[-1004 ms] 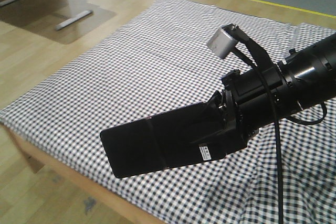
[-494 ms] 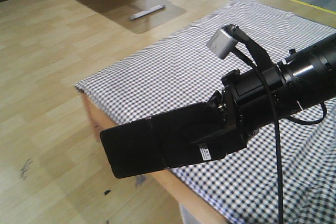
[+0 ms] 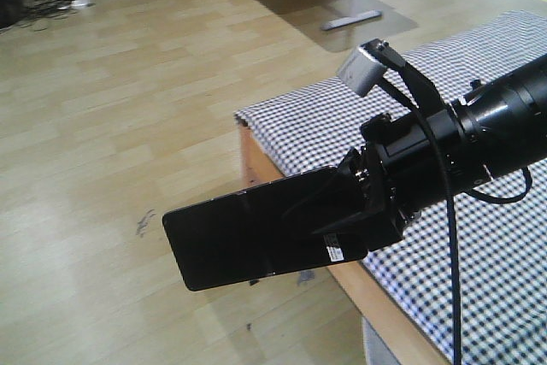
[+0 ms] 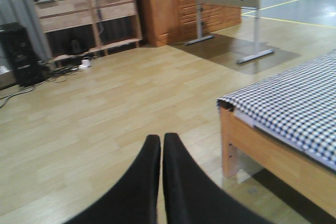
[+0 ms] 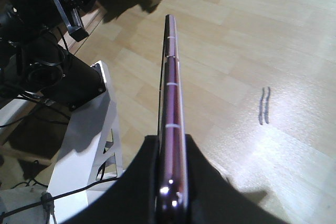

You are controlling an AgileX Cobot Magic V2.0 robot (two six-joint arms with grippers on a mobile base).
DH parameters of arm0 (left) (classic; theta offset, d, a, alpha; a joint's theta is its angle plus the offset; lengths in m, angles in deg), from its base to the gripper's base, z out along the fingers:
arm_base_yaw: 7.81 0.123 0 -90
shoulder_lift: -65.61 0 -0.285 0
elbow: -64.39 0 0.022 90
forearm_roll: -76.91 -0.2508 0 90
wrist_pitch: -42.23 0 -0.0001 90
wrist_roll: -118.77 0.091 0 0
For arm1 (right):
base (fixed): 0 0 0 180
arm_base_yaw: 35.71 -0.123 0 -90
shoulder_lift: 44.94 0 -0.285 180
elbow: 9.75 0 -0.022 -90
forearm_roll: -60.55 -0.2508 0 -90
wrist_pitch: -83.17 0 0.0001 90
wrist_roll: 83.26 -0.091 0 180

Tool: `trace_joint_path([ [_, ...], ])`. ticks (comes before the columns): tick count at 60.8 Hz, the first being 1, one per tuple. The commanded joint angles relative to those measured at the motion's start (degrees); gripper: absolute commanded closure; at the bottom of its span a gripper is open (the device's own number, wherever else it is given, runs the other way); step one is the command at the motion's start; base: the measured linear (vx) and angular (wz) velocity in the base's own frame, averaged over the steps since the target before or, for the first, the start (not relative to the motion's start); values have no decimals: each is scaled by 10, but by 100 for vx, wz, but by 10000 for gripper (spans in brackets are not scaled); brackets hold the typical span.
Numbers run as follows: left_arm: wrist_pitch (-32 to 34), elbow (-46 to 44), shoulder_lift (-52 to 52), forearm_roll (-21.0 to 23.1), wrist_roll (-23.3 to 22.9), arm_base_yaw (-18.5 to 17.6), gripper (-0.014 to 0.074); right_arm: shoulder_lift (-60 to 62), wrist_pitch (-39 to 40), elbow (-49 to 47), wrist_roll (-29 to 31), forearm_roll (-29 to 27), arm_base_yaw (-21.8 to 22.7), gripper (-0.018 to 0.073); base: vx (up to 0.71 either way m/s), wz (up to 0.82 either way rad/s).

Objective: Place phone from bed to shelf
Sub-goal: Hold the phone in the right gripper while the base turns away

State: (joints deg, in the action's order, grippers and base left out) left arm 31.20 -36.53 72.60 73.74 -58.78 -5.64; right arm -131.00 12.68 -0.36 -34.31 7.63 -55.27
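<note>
the bed had slid to the right of the front view and bare floor replaced it, so the base was judged to be turning away. the right gripper stayed clamped on the phone, airborne off the bed. the left gripper was closed and empty. shelf placement remained outstanding.

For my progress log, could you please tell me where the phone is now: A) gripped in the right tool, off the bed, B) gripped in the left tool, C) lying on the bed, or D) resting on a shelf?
A: the right tool clamps the phone in the air, beside the bed corner.
</note>
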Motion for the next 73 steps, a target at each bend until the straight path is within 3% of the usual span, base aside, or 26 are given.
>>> trace_joint_path([
  [1,40,-15,-6,3,-2,0,596,20,-33,-14,3,-46,1,560,-13,49],
  [73,40,-15,-6,3,-2,0,596,20,-33,-14,3,-46,1,560,-10,39],
])
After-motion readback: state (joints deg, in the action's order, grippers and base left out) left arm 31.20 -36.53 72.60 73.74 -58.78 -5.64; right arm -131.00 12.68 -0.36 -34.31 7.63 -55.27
